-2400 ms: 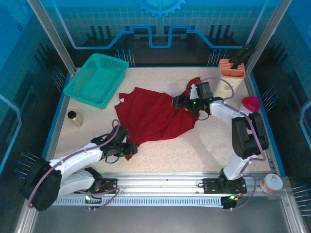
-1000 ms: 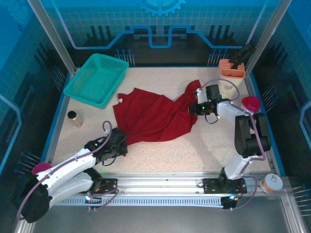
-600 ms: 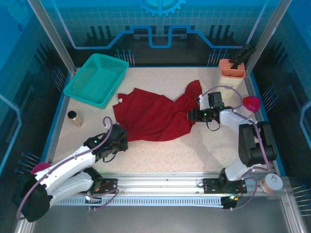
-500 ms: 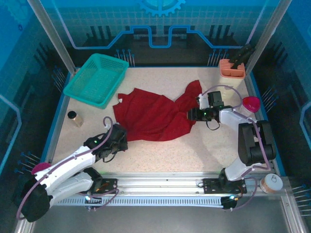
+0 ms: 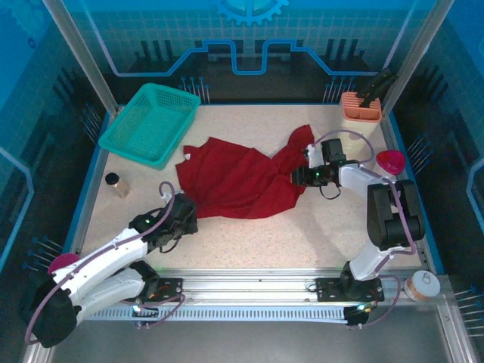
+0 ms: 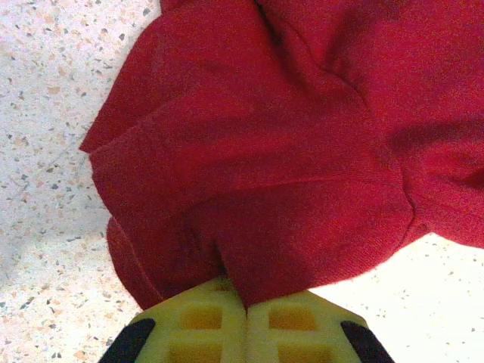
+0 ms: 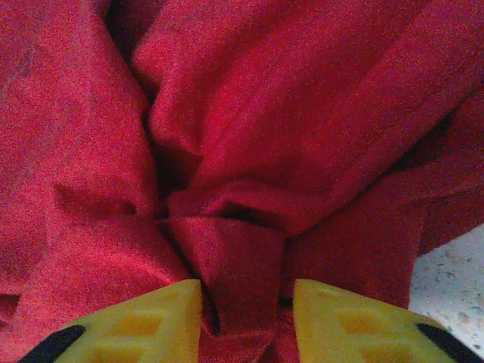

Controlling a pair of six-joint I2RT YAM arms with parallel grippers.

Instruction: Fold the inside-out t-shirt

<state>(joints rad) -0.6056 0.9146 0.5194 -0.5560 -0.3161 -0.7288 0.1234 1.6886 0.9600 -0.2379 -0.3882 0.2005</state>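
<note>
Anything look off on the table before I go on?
Nothing spilled or damaged. The t-shirt is rumpled rather than flat, its right end bunched into a ridge. A thick wad of it sits between the fingers of the right gripper, whereas the left gripper pinches only a thin edge.

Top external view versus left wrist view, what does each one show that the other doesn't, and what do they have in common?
Top external: the whole spread of the t-shirt, plus the teal basket and the orange holder at the far side. Left wrist: up close, the left jaws pressed shut on the shirt's edge, cloth pinched between the yellow fingers. Both: the red shirt lying on the speckled table.
</note>
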